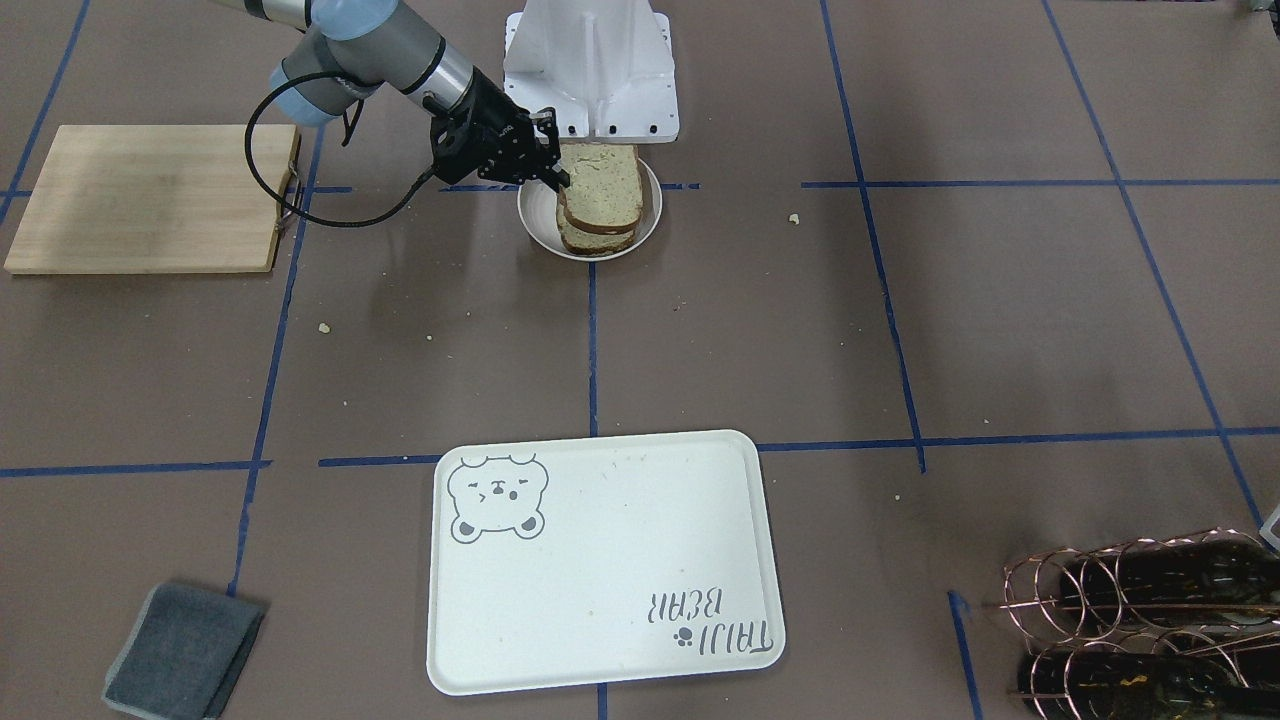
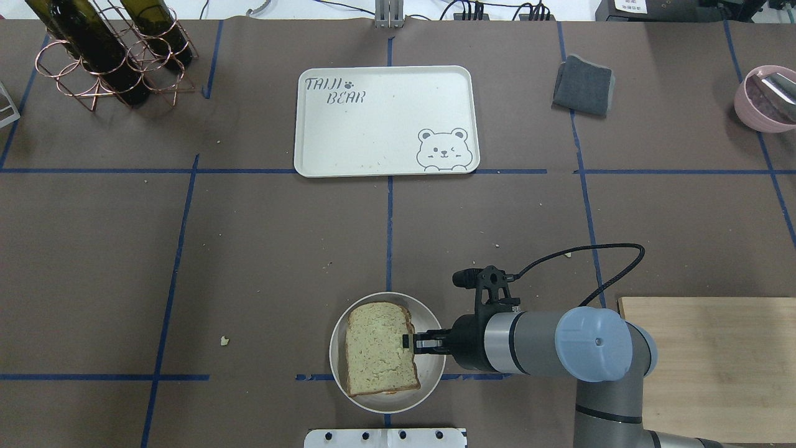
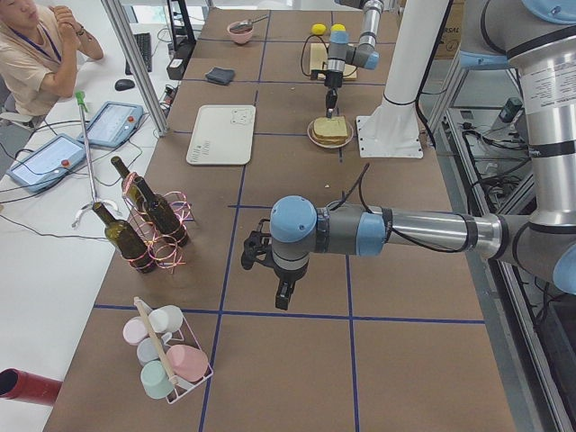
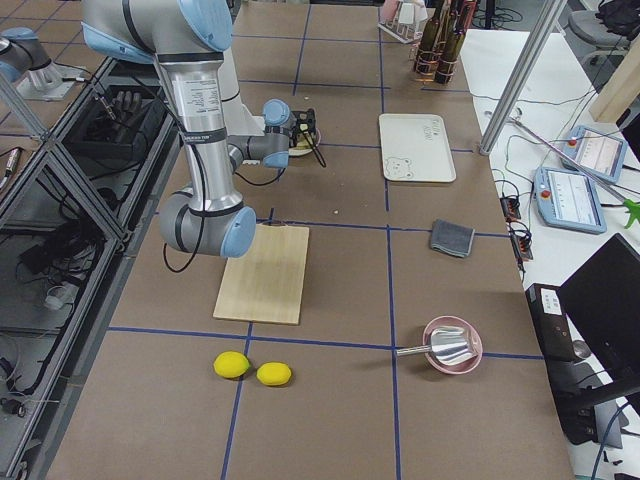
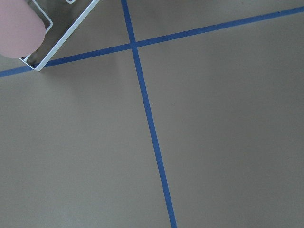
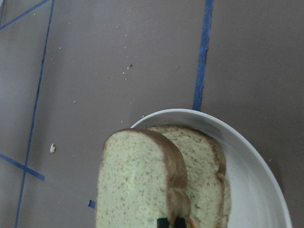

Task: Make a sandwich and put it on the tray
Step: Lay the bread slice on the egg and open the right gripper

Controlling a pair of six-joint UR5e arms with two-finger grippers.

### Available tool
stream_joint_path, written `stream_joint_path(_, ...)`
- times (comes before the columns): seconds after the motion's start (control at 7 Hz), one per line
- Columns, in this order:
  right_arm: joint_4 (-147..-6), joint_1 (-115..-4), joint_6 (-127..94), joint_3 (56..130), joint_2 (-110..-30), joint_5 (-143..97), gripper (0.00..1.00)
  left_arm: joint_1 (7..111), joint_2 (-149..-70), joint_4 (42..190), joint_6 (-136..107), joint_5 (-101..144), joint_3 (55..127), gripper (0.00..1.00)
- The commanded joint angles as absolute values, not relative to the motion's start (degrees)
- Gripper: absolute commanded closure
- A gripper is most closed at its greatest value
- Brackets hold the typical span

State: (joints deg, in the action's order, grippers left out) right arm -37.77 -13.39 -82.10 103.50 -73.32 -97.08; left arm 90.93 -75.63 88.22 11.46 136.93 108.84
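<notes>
Right end effector [image 2: 408, 341] pinched sandwich [image 2: 378, 348] crust at 3 o'clock, jaws nearly closed. Bread looked soft, light, tearable; crust seemed safest hold. Left end effector [image 3: 282, 301]: holding nothing; couldn't tell whether open or closed.

The brown surface [image 1: 700, 330] is crossed by blue tape lines and dotted with crumbs. A wooden cutting board [image 1: 150, 197] with a metal handle [image 1: 290, 200] lies flat on it. A folded grey cloth [image 1: 183, 651] lies well apart from it. A copper wire rack [image 2: 93, 74] holds dark bottles. A round white dish [image 1: 540, 235] covers a tape crossing. Two lemons [image 4: 232, 364] lie side by side near a pink bowl [image 4: 452, 345] holding a metal scoop. Pastel cups [image 3: 166, 355] fill a white wire basket.
</notes>
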Motion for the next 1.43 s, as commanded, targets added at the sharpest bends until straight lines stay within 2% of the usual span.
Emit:
stream_joint_path(0.0, -41.8, -15.8, -82.1, 105.0, -73.2, -97.9, 0.00, 91.0, -75.6, 88.1, 11.4, 136.9, 108.8, 0.00)
stream_joint_path(0.14, -46.5, -18.3, -82.1, 107.6, -73.3, -100.5, 0.00, 91.0, -75.6, 88.3, 11.4, 137.0, 109.0, 0.00)
stream_joint_path(0.43, -64.6, -26.9, -81.4, 115.0, -72.2, -110.1, 0.00, 90.9, -75.9, 92.0, 11.4, 136.2, 110.4, 0.00)
stream_joint_path(0.71, -77.3, -37.4, -65.6, 115.3, -72.3, -118.2, 0.00, 90.6, -76.7, 100.6, 11.4, 132.8, 110.0, 0.00)
stream_joint_path(0.86, -83.2, -43.4, -54.3, 114.9, -73.3, -122.0, 0.00, 90.7, -80.4, 101.0, 11.0, 133.2, 110.0, 0.00)
stream_joint_path(1.0, -88.6, -48.9, -42.6, 115.0, -75.9, -123.7, 0.00, 90.9, -84.2, 101.9, 10.0, 133.4, 110.6, 0.00)
stream_joint_path(1.29, -89.6, -59.0, -20.0, 114.9, -85.8, -125.0, 0.00, 90.4, -86.8, 111.3, 6.2, 133.8, 110.1, 0.00)
